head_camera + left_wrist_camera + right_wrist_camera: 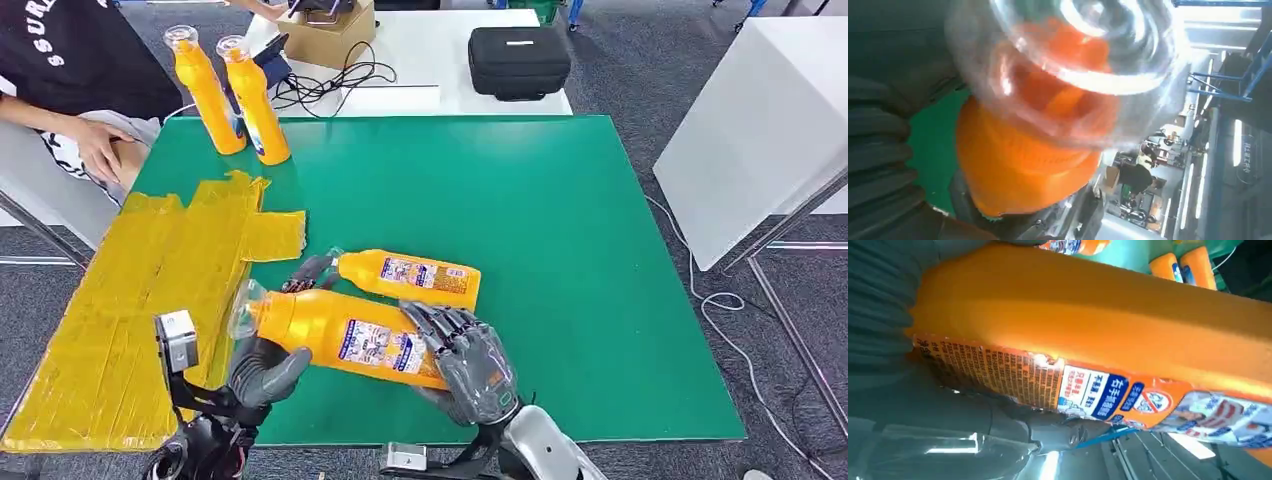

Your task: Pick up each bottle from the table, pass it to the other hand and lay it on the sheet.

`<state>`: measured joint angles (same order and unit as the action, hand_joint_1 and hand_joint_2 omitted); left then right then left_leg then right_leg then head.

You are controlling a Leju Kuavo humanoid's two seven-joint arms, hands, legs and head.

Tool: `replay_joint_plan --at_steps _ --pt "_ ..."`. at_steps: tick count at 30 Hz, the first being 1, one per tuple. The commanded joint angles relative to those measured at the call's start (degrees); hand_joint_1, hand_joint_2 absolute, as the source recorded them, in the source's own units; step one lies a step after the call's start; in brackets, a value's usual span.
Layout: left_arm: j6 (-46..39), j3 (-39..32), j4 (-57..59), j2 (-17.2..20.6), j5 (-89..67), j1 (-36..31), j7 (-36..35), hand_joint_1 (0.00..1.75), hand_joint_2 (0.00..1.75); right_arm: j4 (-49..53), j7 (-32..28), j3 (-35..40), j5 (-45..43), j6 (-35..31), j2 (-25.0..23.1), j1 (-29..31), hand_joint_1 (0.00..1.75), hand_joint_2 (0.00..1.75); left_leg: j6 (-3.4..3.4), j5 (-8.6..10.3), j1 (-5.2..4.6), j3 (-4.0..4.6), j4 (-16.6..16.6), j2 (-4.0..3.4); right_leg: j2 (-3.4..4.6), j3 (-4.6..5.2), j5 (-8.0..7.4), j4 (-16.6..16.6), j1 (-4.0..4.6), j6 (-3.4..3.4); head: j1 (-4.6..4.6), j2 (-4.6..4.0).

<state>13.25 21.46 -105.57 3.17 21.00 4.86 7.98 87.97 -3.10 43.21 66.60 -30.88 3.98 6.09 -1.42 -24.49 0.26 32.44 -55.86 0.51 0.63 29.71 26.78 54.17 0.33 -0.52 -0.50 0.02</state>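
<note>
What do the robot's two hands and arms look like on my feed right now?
The right hand has dark grey segmented fingers on a rounded grey shell and joins a silver arm. The left hand is grey with a thick thumb; at its wrist sit a small silver box-shaped module and black brackets. In the wrist views, a grey ribbed cover shows.

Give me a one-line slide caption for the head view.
Both hands, right hand and left hand, hold one orange bottle above the green table.
</note>
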Motion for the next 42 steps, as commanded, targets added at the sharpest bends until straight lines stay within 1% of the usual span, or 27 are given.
replay_joint_plan --at_steps 1,3,4,6,8,9,10,11,12,13,21,22,23,24,25,26,33,34,37,38,39,42 --pt "0.7 5.1 4.0 1.9 -0.6 -6.5 -1.5 0.0 1.75 -3.8 1.5 1.5 0.0 0.1 1.8 1.6 1.75 1.75 0.04 -0.02 0.02 -0.2 0.1 0.11 -0.2 -0.26 0.04 -0.1 0.02 -0.07 0.0 0.0" --pt "0.6 5.3 4.2 1.8 -0.8 -6.8 -1.8 0.0 1.75 -4.0 1.9 1.3 0.0 0.4 1.6 1.5 1.75 1.75 0.02 0.03 -0.01 -0.08 0.1 0.1 -0.15 -0.11 0.01 -0.1 -0.01 -0.04 0.0 0.0" --pt "0.5 5.5 4.3 1.7 -1.0 -7.0 -1.9 0.0 1.75 -4.2 2.3 1.2 0.0 0.8 1.4 1.5 1.75 1.75 0.04 -0.01 0.02 -0.2 0.1 0.12 -0.21 -0.26 0.04 -0.1 0.02 -0.07 0.0 0.0" --pt "0.1 5.5 4.4 1.5 -1.6 -7.3 -1.6 0.0 1.75 -4.5 2.8 1.0 0.2 1.1 1.1 1.7 1.75 1.75 0.02 0.01 -0.01 -0.1 0.1 0.05 -0.11 -0.12 0.01 -0.1 -0.01 -0.05 0.0 0.0" --pt "-0.1 6.0 4.6 1.2 -1.8 -8.3 -1.4 0.0 1.75 -4.5 3.3 0.7 0.4 1.5 0.8 1.6 1.75 1.75 0.06 -0.08 0.04 -0.29 0.1 0.05 -0.17 -0.35 0.07 -0.1 0.04 -0.1 0.0 0.0" --pt "-0.4 6.2 4.6 1.2 -2.3 -8.6 -1.2 0.0 1.75 -4.5 3.3 0.4 0.5 1.6 0.6 1.5 1.75 1.75 0.02 0.01 -0.01 -0.09 0.1 0.08 -0.14 -0.11 0.02 -0.1 -0.01 -0.05 0.0 0.0" --pt "-0.7 6.3 4.5 0.9 -2.7 -8.9 -1.1 0.0 1.75 -4.3 3.3 0.2 0.5 1.7 0.4 1.5 1.75 1.75 0.04 -0.03 0.03 -0.19 0.0 0.1 -0.2 -0.24 0.05 -0.1 0.03 -0.07 0.02 0.0" --pt "-0.8 6.4 4.2 0.8 -2.8 -9.0 -1.1 0.0 1.75 -4.2 3.2 0.1 0.3 2.1 0.3 1.5 1.75 1.75 0.03 -0.01 0.02 -0.12 0.0 0.13 -0.21 -0.17 0.04 -0.1 0.02 -0.06 0.0 0.0" --pt "-1.0 6.3 4.1 0.7 -3.0 -9.0 -1.1 0.31 1.75 -4.2 3.1 0.1 0.1 2.3 0.2 1.5 1.75 1.75 0.02 0.0 0.02 -0.08 0.0 0.07 -0.13 -0.1 0.02 -0.1 0.01 -0.04 0.0 0.0" --pt "-1.0 6.3 4.1 0.7 -3.0 -9.0 -1.1 0.31 1.75 -4.2 3.1 0.1 0.1 2.3 0.2 1.5 1.75 1.75 0.04 -0.04 0.04 -0.19 0.0 0.08 -0.17 -0.24 0.05 -0.1 0.03 -0.08 0.0 0.0" --pt "-1.0 6.3 4.1 0.7 -3.0 -9.0 -1.1 0.31 1.75 -4.2 3.1 0.1 0.1 2.3 0.2 1.5 1.75 1.75 0.02 0.0 0.01 -0.09 0.0 0.02 -0.1 -0.1 0.01 -0.1 0.01 -0.05 0.0 0.0" --pt "-1.0 6.3 4.1 0.7 -3.0 -9.0 -1.1 0.31 1.75 -4.2 3.1 0.1 0.1 2.3 0.2 1.5 1.75 1.75 0.03 -0.03 0.02 -0.19 0.0 0.04 -0.14 -0.22 0.04 -0.1 0.02 -0.08 0.02 0.0" --pt "-1.1 6.1 3.9 0.7 -3.0 -8.8 -1.1 1.41 1.75 -4.3 3.0 0.1 0.1 2.4 0.2 1.6 1.75 1.75 0.05 -0.07 0.04 -0.26 0.0 0.02 -0.15 -0.31 0.06 -0.1 0.04 -0.1 0.0 0.0" --pt "-1.2 5.9 3.8 0.6 -3.1 -8.6 -1.1 1.59 1.75 -4.5 2.8 0.3 -0.1 2.5 0.1 1.7 1.75 1.75 0.02 0.0 -0.01 -0.08 0.0 0.02 -0.1 -0.09 0.01 0.0 -0.01 -0.05 0.0 0.0" --pt "-1.2 5.7 3.6 0.6 -3.2 -8.5 -1.1 1.71 1.75 -4.7 2.7 0.3 -0.1 2.5 0.1 1.8 1.75 1.75 0.04 -0.04 0.02 -0.19 0.0 0.02 -0.13 -0.22 0.05 -0.1 0.02 -0.07 0.02 0.0" --pt "-1.4 5.5 3.4 0.5 -3.3 -8.4 -1.1 1.75 1.75 -5.1 2.4 0.6 -0.3 2.6 -0.2 2.1 1.75 1.75 0.04 -0.03 0.03 -0.15 0.0 0.01 -0.1 -0.18 0.02 -0.1 0.02 -0.06 0.02 0.0" --pt "-2.1 5.5 2.8 1.3 -4.3 -7.5 -0.8 1.75 1.75 -6.7 1.7 0.6 -1.3 2.3 -1.5 3.3 1.75 1.75 0.03 -0.01 0.02 -0.08 0.0 -0.06 -0.02 -0.08 0.0 -0.1 0.02 -0.04 0.02 0.0" --pt "-2.1 5.6 2.7 1.7 -4.4 -7.0 -0.5 1.75 1.75 -6.9 1.4 0.5 -1.7 1.8 -1.5 3.2 1.75 1.75 0.04 -0.05 0.02 -0.19 0.0 -0.07 -0.03 -0.2 0.03 -0.1 0.02 -0.07 0.0 0.0" --pt "-1.9 5.7 2.5 2.4 -4.7 -6.3 0.3 1.75 1.75 -7.4 0.8 0.2 -3.0 0.2 -1.4 2.9 1.75 1.75 0.02 -0.01 0.0 -0.1 0.1 -0.08 0.01 -0.09 -0.01 -0.1 0.0 -0.04 0.0 0.0" --pt "-1.9 5.8 2.4 2.5 -4.8 -6.1 0.5 1.75 1.75 -7.5 0.5 0.1 -3.4 -0.3 -1.3 2.8 1.75 1.75 0.06 -0.13 0.04 -0.36 0.1 -0.15 0.02 -0.37 0.07 -0.1 0.04 -0.1 0.0 0.0" --pt "-1.9 5.8 2.4 2.6 -4.9 -6.0 0.8 1.75 1.75 -7.5 0.4 0.0 -3.9 -0.7 -1.3 2.8 1.75 1.75 0.02 -0.03 0.0 -0.13 0.1 -0.07 0.0 -0.13 0.01 -0.1 0.0 -0.05 0.02 0.0" --pt "-2.0 5.7 2.3 3.0 -4.9 -5.1 1.2 1.75 1.75 -6.6 0.1 -0.7 -5.3 -2.1 -1.5 2.6 1.75 1.75 0.03 -0.04 0.0 -0.15 0.1 -0.1 0.03 -0.15 0.01 -0.1 0.0 -0.06 0.0 0.0"
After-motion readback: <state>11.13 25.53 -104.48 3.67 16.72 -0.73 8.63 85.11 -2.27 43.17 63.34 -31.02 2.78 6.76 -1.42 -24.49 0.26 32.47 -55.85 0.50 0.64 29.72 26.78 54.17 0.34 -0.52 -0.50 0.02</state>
